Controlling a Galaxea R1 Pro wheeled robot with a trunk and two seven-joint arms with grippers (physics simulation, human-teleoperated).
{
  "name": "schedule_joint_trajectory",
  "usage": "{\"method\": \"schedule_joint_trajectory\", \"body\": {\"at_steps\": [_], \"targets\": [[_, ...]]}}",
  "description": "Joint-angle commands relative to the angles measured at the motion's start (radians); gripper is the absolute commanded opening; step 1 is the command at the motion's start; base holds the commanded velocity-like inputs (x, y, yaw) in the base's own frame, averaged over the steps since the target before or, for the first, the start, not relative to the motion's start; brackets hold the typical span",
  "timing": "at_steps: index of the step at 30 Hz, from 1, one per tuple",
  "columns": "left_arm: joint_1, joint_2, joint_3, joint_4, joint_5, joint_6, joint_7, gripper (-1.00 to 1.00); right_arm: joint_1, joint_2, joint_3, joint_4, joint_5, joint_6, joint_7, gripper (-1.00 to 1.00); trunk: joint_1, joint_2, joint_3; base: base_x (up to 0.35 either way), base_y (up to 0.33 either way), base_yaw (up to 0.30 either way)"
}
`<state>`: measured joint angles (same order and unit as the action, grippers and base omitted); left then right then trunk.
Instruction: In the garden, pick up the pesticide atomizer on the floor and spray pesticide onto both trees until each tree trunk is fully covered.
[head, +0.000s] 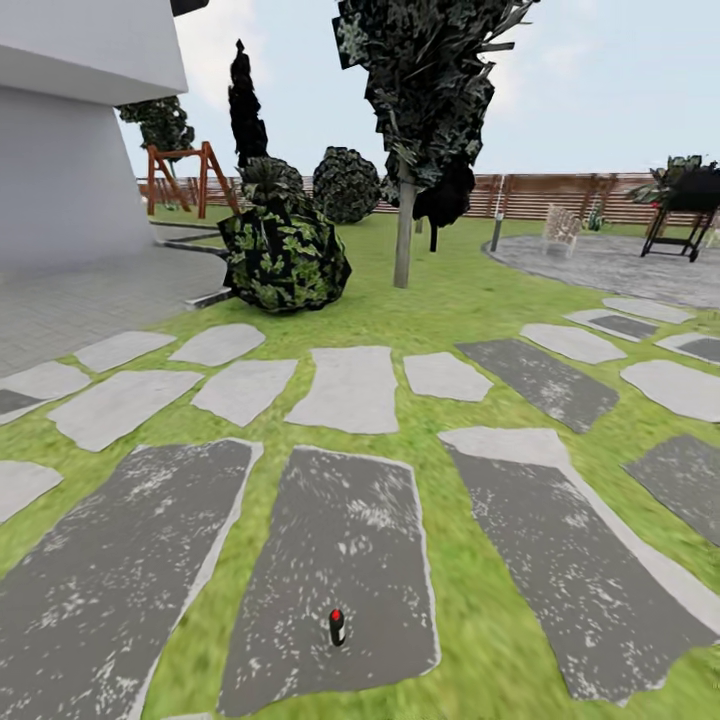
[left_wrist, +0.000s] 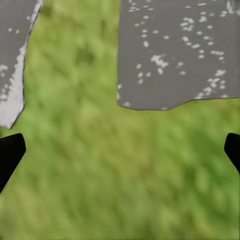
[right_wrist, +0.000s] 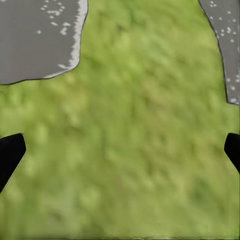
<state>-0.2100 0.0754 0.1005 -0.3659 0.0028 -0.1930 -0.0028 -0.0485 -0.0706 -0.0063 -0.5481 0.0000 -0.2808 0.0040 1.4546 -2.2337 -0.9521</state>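
The pesticide atomizer (head: 337, 627), a small dark can with a red top, stands upright on a dark grey paving stone (head: 330, 570) low in the head view. A tree (head: 404, 235) with a straight grey-brown trunk rises from the lawn far ahead. In the left wrist view my left gripper (left_wrist: 120, 150) is open, its black fingertips (left_wrist: 10, 152) wide apart over blurry grass beside a stone slab (left_wrist: 175, 50). My right gripper (right_wrist: 120, 152) is open too, with its fingertips (right_wrist: 10, 155) spread above grass and nothing between them.
Grey stepping stones cross the lawn in several rows. A leafy bush (head: 283, 250) and a white building wall (head: 70, 170) stand at the left. A swing frame (head: 185, 175), a slatted brown fence (head: 560, 195), and a round patio (head: 600, 260) with a grill (head: 685, 210) lie farther off.
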Motion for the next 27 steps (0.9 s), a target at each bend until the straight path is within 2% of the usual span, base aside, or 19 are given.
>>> {"method": "schedule_joint_trajectory", "body": {"at_steps": [1, 20, 27], "targets": [[0.0, 0.0, 0.002, 0.001, 0.0, -0.003, 0.0, 1.0, -0.001, 0.0, -0.001, 0.0, 0.0, -0.003, 0.001, 1.0, 0.0, 0.0, -0.001, -0.003, 0.298, -0.3], [0.0, 0.0, 0.001, 0.002, 0.0, -0.003, 0.0, 1.0, -0.001, 0.0, -0.001, 0.0, 0.0, -0.003, 0.0, 1.0, 0.0, 0.0, -0.001, 0.0, 0.295, -0.3], [0.0, 0.0, 0.001, 0.002, -0.001, -0.003, 0.0, 1.0, -0.001, 0.0, -0.001, 0.001, 0.0, -0.003, 0.0, 1.0, 0.0, 0.0, -0.001, 0.0, 0.087, -0.3]]}}
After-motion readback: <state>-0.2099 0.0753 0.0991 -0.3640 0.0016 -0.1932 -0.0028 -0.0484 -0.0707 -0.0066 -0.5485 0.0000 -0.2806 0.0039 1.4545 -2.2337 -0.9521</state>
